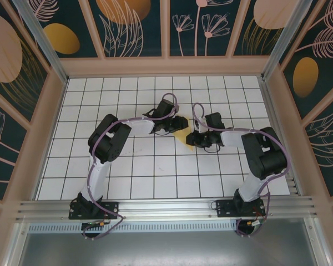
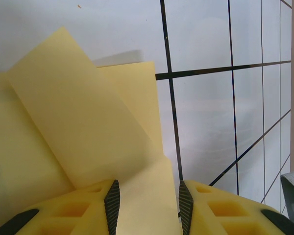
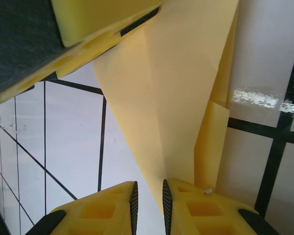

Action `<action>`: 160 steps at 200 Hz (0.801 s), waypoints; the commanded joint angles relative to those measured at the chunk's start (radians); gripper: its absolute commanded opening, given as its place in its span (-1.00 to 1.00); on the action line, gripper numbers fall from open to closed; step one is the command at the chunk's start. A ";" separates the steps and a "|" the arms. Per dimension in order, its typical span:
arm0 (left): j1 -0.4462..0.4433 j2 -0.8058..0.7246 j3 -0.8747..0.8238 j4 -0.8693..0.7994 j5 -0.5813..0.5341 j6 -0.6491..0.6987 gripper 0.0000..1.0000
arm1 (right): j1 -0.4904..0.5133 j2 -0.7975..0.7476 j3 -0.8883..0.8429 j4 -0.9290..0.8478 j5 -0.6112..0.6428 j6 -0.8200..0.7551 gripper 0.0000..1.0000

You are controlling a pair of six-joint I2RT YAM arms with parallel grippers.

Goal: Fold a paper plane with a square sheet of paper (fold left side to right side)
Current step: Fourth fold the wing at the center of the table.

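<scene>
The paper (image 1: 181,133) lies near the middle of the counter (image 1: 155,172), between my 2 tools, and it is already partly folded. From my left wrist I see a long flap (image 2: 83,112) lying slantwise over other layers. From my right wrist I see a narrow tapering shape with a crease down its length.

My left tool (image 2: 147,208) stands partly open, its jaws apart with paper showing in the gap. At that width I judge it straddles the sheet rather than pinching it. My right tool (image 3: 149,198) has its jaws close together, and the pointed end of the paper runs down into the narrow gap. Whether it truly clamps the paper I cannot tell.

I take the step in hand to be bringing the left side over onto the right along the centre crease. To do that well, I want 1 tool to pin one end flat on the counter. The other should carry the free edge across low and slowly, so the thin sheet neither buckles nor slides. The edges should meet squarely before I press. Then I should press along the fold from the pinned end outward, since a crooked crease would leave the plane lopsided.
</scene>
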 commanded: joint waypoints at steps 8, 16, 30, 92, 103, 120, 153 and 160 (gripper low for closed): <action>0.000 0.049 -0.036 -0.099 -0.036 -0.008 -0.19 | 0.011 0.018 0.019 -0.071 0.050 -0.027 -0.51; 0.000 0.051 -0.036 -0.098 -0.035 -0.008 -0.19 | 0.011 0.018 0.020 -0.075 0.059 -0.026 -0.51; 0.000 0.052 -0.036 -0.097 -0.036 -0.008 -0.19 | 0.012 0.017 0.022 -0.081 0.071 -0.028 -0.51; 0.000 0.060 -0.027 -0.109 -0.052 -0.007 -0.19 | 0.024 0.032 0.032 -0.161 0.096 -0.034 -0.69; 0.000 0.061 -0.023 -0.111 -0.052 -0.006 -0.19 | 0.028 0.034 0.027 -0.182 0.102 -0.033 -0.74; 0.001 0.061 -0.022 -0.115 -0.054 -0.003 -0.19 | 0.032 0.027 0.006 -0.209 0.123 -0.027 -0.79; 0.001 0.061 -0.022 -0.116 -0.057 -0.002 -0.19 | 0.043 0.002 -0.029 -0.257 0.176 -0.018 -0.80; 0.000 0.061 -0.023 -0.116 -0.057 -0.002 -0.19 | 0.045 -0.005 -0.033 -0.263 0.181 -0.016 -0.80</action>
